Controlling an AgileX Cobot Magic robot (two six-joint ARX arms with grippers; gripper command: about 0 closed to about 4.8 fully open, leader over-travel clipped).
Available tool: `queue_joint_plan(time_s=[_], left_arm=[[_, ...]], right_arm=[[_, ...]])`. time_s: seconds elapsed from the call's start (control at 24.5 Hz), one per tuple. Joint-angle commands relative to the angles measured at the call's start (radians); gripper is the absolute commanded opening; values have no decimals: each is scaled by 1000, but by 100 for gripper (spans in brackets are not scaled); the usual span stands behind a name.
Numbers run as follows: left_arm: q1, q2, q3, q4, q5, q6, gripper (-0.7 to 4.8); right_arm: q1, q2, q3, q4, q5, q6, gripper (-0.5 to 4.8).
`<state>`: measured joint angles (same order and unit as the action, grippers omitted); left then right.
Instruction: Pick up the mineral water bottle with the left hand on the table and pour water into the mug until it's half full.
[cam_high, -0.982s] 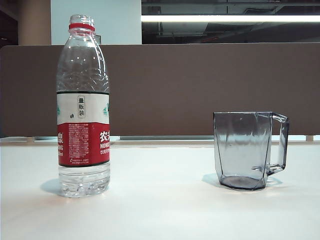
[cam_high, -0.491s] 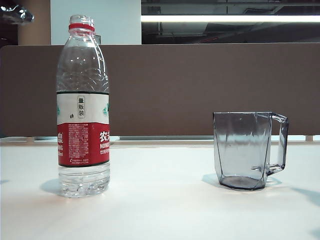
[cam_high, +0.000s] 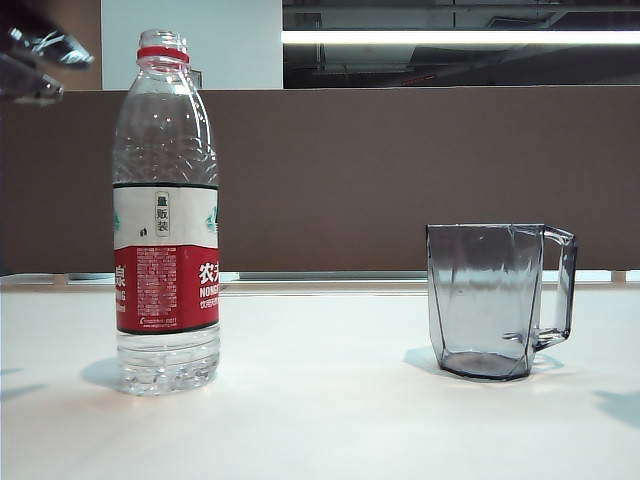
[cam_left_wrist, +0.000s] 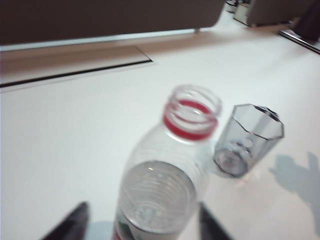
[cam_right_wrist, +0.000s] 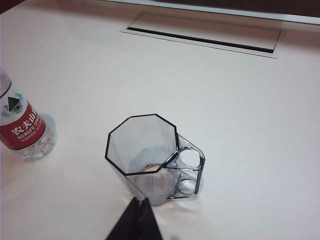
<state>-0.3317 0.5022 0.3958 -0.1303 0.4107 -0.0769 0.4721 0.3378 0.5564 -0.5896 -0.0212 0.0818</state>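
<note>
Mineral water bottle (cam_left_wrist: 165, 175) blurred, base cut off between spread left claw (cam_left_wrist: 137, 225) fingertips; right claw (cam_right_wrist: 135, 222) seemingly pinched, mostly cropped.

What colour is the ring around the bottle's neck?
Red: the ring on the bottle shows best in the exterior view.

I see the mineral water bottle (cam_high: 166, 215) as clear ribbed plastic with a red neck ring and a label banded white over red, printed with Chinese characters. The mug (cam_high: 497, 300) is grey-tinted, faceted glass with a dark rim. My worktop (cam_high: 320, 420) is plain white. The left pincer (cam_left_wrist: 140, 225) shows black fingertips, and the right pincer (cam_right_wrist: 136, 220) is black too.
</note>
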Motion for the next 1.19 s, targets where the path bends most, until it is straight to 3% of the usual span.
queue_joint_plan(time_s=[0.04, 0.29, 0.49, 0.86, 1.19], left_arm=[[-1, -1, 2, -58, 24, 58, 479], [-1, -1, -61, -46, 84, 105, 479], [-1, 0, -171, 142, 80, 103, 479], [-1, 4, -187, 163, 58, 103, 479], [-51, 200, -187, 311, 61, 103, 479]], right_arm=[[0, -2, 8, 25, 4, -4, -2], [0, -2, 8, 22, 2, -4, -2], [1, -2, 8, -6, 0, -8, -2], [1, -2, 8, -7, -1, -8, -2], [1, -3, 8, -8, -5, -8, -1]])
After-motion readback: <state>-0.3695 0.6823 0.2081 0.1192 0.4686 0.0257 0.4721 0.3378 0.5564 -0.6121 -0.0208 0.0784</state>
